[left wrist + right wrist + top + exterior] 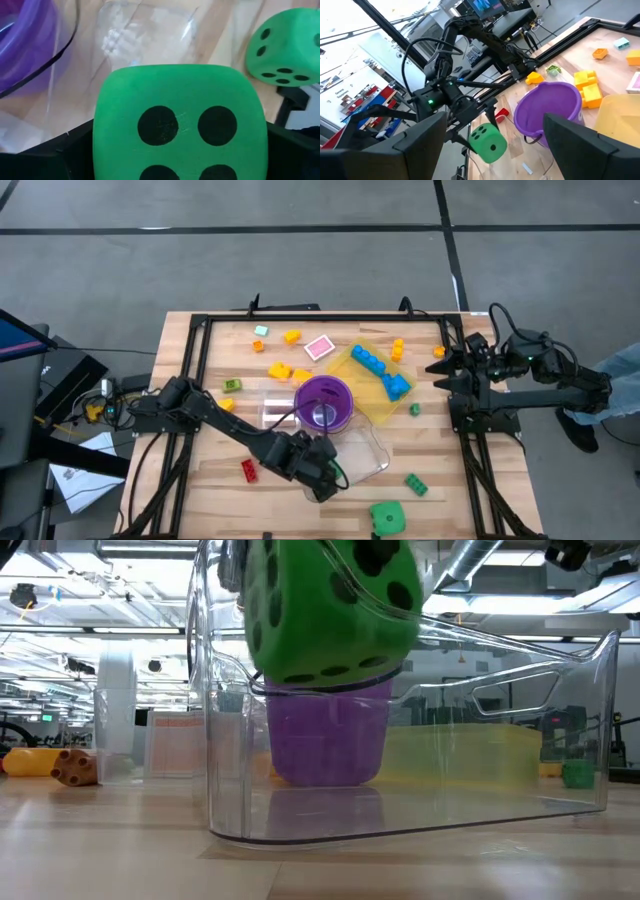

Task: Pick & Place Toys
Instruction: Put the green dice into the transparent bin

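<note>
Mostly left gripper (322, 470) hiding under its own arm from above; fingers gripping green die (488, 142), holding it over near rim of clear tub (368, 460). Purple cup (323, 402) standing beside tub. Second die (386, 516) sitting at near tabletop edge. Right gripper (441, 367) waiting at right edge, fingers spread, holding nothing.

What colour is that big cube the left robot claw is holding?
Green with black dots: the die in the left gripper, clearest in the left wrist view.
</note>
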{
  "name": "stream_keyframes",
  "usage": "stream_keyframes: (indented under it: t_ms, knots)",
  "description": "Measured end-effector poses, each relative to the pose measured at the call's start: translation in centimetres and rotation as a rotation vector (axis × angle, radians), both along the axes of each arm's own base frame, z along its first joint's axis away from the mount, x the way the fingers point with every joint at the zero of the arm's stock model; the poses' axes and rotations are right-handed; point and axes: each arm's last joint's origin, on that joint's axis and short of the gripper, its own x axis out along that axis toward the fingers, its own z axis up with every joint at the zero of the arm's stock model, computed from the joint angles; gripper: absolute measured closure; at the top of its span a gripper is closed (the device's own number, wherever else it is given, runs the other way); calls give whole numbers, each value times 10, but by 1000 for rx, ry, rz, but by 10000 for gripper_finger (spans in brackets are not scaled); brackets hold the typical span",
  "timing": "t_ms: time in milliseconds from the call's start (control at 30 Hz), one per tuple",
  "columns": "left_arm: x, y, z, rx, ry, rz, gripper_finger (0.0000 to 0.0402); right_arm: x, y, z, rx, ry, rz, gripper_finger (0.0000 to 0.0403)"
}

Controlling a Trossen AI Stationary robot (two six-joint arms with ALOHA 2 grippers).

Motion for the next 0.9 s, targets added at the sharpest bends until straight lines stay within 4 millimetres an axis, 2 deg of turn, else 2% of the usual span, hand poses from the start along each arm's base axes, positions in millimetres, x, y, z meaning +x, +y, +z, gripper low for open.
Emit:
stream_keyframes:
  t_ms: [367, 767, 900]
  knots:
    - [-2, 11, 2, 10, 44, 23, 2, 0, 0, 0, 0, 0, 1, 82]
    - [-4, 7, 3, -25, 71, -60, 2, 0, 0, 0, 0, 0, 0, 82]
    - [-3, 8, 3, -25, 57, -28, 2, 0, 0, 0, 0, 1, 0, 82]
